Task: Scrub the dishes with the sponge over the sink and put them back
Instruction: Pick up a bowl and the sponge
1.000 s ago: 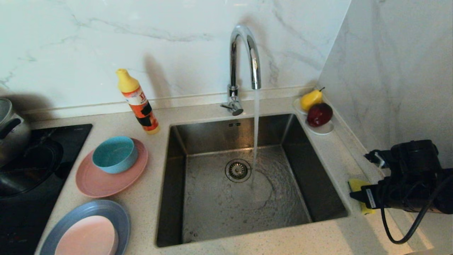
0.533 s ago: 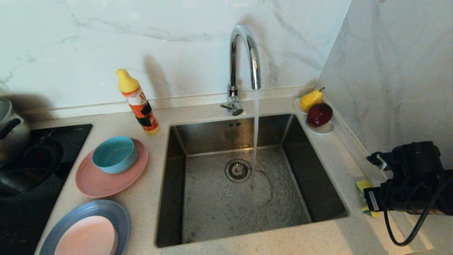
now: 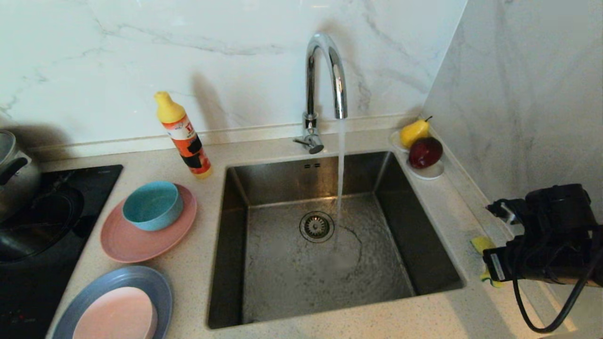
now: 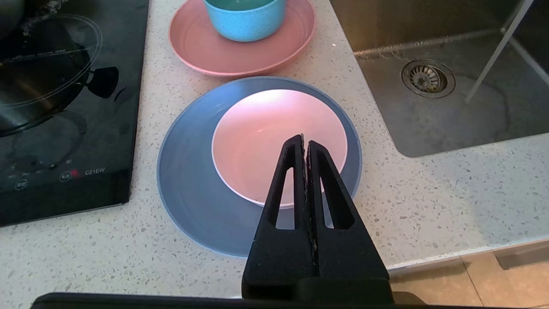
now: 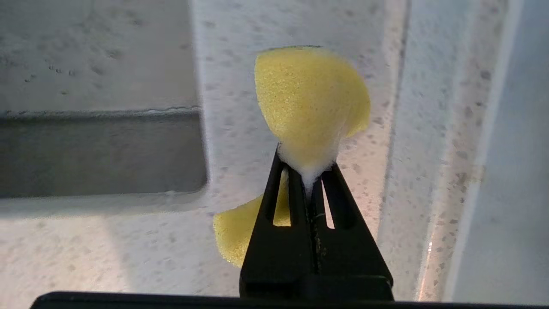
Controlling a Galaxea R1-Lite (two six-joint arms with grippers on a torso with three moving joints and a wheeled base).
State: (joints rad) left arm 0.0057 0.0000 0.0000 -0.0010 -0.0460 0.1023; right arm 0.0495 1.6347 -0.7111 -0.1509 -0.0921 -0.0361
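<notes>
Presently the sink [image 3: 330, 263] runs mid-worktop [image 3: 438, 207], dishes stacked left; the right claw [image 5: 307, 171] pinches the sponge [image 5: 311, 103] thinly on the right, so it may slip. The left claw [image 4: 305, 143] is closed, empty.

Two plates sit on the counter — a salmon-pink plate [image 3: 141, 240] and a grey-blue plate [image 3: 89, 301] — and two bowls: a teal bowl [image 3: 153, 205], a pale pink bowl [image 3: 115, 314]. One sponge [image 5: 311, 103], one sink [image 3: 325, 263], one detergent bottle [image 3: 183, 135], two fruits [image 3: 420, 143] — one pot [image 3: 12, 174].
</notes>
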